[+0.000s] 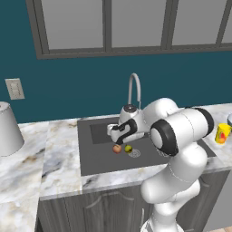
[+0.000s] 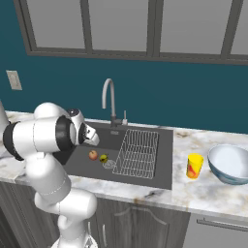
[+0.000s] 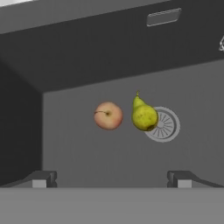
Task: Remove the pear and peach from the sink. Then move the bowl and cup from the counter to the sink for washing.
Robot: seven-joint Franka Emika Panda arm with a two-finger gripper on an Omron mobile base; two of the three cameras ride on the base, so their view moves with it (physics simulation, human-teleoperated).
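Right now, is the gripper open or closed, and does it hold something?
Gripper: open, holding nothing; above the peach and pear in the sink.

You see 1 pear, 1 peach, 1 sink, 1 cup, 1 bowl, 1 faucet, 1 wire rack.

The sink floor lies bare around the peach and pear, which sit just apart; the rack fills its right side.
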